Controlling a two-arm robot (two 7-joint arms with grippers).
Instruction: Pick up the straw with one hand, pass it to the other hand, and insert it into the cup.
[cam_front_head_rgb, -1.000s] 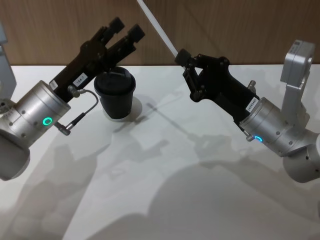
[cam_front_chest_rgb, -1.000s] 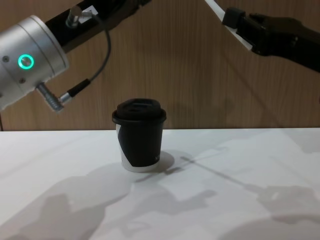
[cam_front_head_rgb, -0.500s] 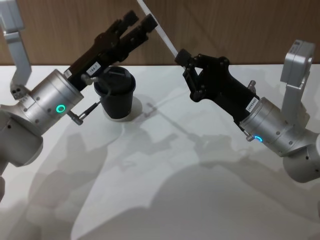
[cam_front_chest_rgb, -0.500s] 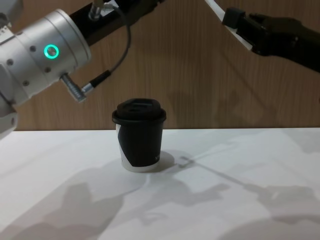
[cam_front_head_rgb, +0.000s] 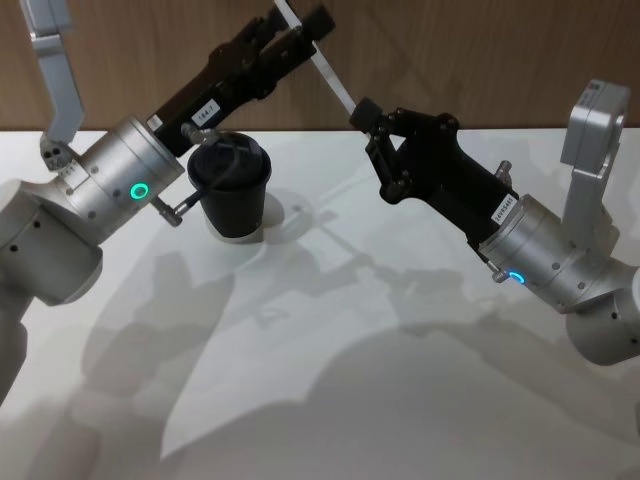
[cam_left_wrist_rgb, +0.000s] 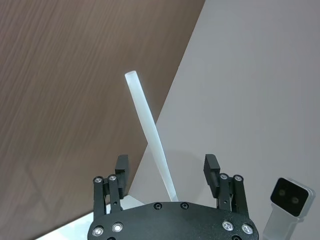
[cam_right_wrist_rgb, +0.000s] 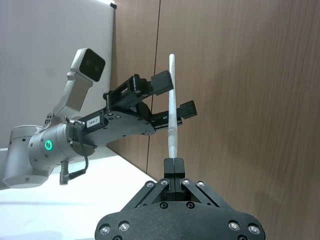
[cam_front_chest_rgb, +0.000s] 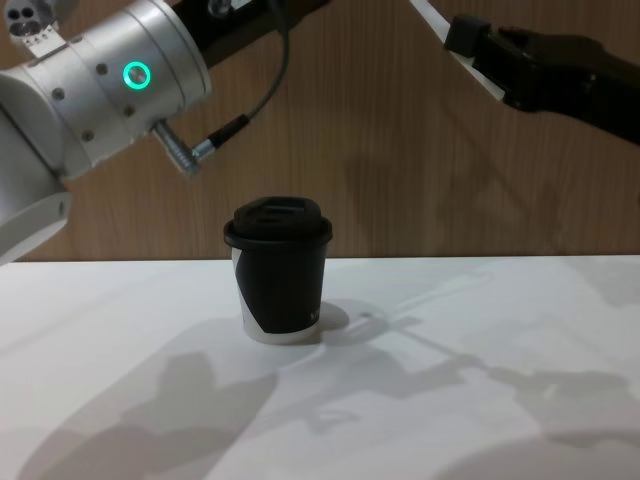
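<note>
The white straw (cam_front_head_rgb: 318, 62) slants up and to the left, high above the table, with my right gripper (cam_front_head_rgb: 362, 112) shut on its lower end. The pinch shows in the right wrist view, where the right gripper (cam_right_wrist_rgb: 172, 164) holds the straw (cam_right_wrist_rgb: 171, 102) upright. My left gripper (cam_front_head_rgb: 297, 28) is raised at the straw's upper part and is open. In the left wrist view the straw (cam_left_wrist_rgb: 150, 135) runs between the two fingers of the left gripper (cam_left_wrist_rgb: 167, 162) with a gap on each side. The black lidded cup (cam_front_head_rgb: 230, 185) stands upright on the table under the left arm, also seen as the cup (cam_front_chest_rgb: 280, 275) from the chest.
The white table (cam_front_head_rgb: 330, 380) spreads out in front of and to the right of the cup. A brown wood-grain wall (cam_front_chest_rgb: 400, 170) backs the table. My left arm's silver wrist (cam_front_chest_rgb: 110, 85) hangs above and to the left of the cup.
My left arm has risen and swung right, bringing its open fingers from above the cup to either side of the straw's upper part. The right gripper and the straw have stayed still.
</note>
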